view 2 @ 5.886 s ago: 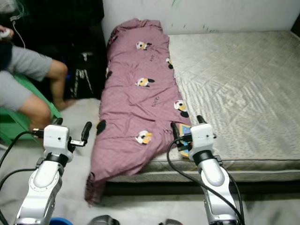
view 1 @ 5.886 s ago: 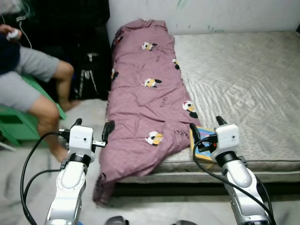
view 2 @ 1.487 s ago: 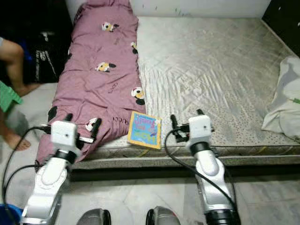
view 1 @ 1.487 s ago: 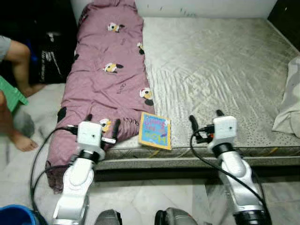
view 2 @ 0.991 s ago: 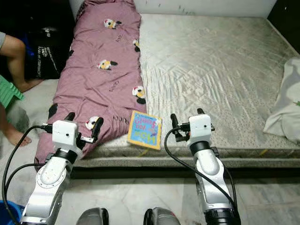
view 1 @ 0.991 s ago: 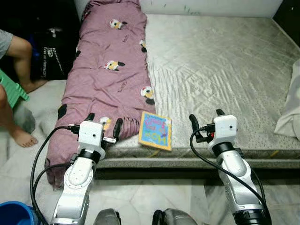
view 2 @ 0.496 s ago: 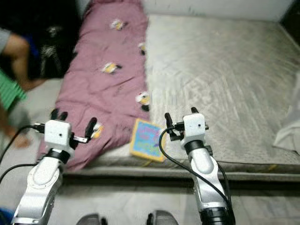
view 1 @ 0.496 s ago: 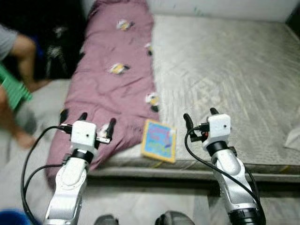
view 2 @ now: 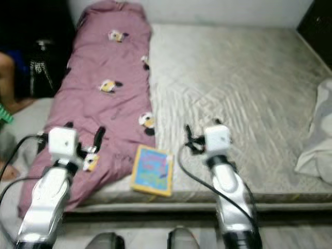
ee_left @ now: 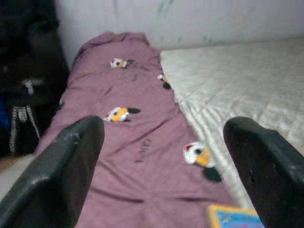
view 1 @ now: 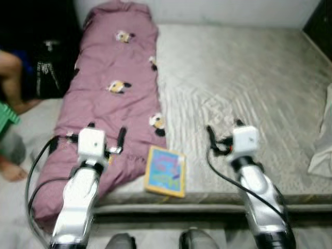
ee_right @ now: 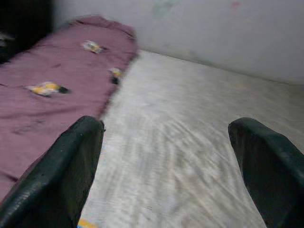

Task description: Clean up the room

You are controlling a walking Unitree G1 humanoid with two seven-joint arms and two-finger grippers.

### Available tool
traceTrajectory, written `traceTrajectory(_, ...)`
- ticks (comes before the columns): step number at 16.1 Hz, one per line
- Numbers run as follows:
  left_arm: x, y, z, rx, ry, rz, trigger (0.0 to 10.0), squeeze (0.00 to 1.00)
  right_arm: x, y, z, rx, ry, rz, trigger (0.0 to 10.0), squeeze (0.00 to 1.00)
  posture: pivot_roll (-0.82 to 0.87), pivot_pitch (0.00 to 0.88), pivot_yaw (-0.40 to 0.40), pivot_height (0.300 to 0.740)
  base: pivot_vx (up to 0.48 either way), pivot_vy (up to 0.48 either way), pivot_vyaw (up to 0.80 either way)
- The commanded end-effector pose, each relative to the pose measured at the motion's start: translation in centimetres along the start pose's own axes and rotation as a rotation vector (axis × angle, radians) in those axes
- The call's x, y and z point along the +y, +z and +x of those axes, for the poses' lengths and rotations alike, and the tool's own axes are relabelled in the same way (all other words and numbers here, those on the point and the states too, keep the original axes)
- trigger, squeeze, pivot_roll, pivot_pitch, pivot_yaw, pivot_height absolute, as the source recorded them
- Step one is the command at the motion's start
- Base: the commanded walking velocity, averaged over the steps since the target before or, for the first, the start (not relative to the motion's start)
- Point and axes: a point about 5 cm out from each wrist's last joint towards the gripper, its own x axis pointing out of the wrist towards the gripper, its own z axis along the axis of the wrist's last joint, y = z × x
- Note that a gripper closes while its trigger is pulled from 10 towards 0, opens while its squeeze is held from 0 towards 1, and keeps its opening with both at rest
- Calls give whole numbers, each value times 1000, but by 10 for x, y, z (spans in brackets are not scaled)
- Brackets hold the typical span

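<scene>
A mauve blanket [view 1: 111,98] with small cartoon prints lies along the left side of a bare grey mattress [view 1: 249,78]. A colourful book [view 1: 165,171] rests flat at the mattress's front edge, beside the blanket's lower end. My left gripper [view 1: 106,132] is open above the blanket's front part, left of the book. My right gripper [view 1: 223,128] is open over the mattress, right of the book. In the left wrist view the wide-apart fingers [ee_left: 71,175] frame the blanket [ee_left: 128,118] and a corner of the book [ee_left: 232,216]. The right wrist view's fingers [ee_right: 61,175] frame the mattress [ee_right: 180,123].
A white cloth or pillow [view 1: 322,140] lies at the bed's right edge. On the floor at the left are a person's leg [view 1: 10,67] and foot [view 1: 10,171], a green stool [view 1: 5,116] and a black bag [view 1: 49,67]. A pale wall runs behind the bed.
The whole picture has shifted and blurred, so the camera has moved; the bed now sits slightly nearer. Both grippers stay open with nothing in them, and the book and blanket lie as before.
</scene>
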Motion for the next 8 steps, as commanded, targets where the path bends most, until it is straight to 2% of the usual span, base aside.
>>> traceTrajectory(1, 7, -9, -6, 49, 47, -1, 10000, 0, -4, 2, -2, -6, -27, 8, 10000, 0, -23, 118, -30, 740, 0, 0, 0)
traceTrajectory(6, -4, -6, -6, 23, -82, 64, 10000, 0, -6, -4, -6, 19, -55, 39, 10000, 0, -20, 109, -15, 740, 0, 0, 0)
traceTrajectory(8, -1, -8, -9, 31, -83, 65, 10000, 0, -7, -5, -9, 20, -69, 47, 10000, 0, -27, 99, -5, 740, 0, -122, -763)
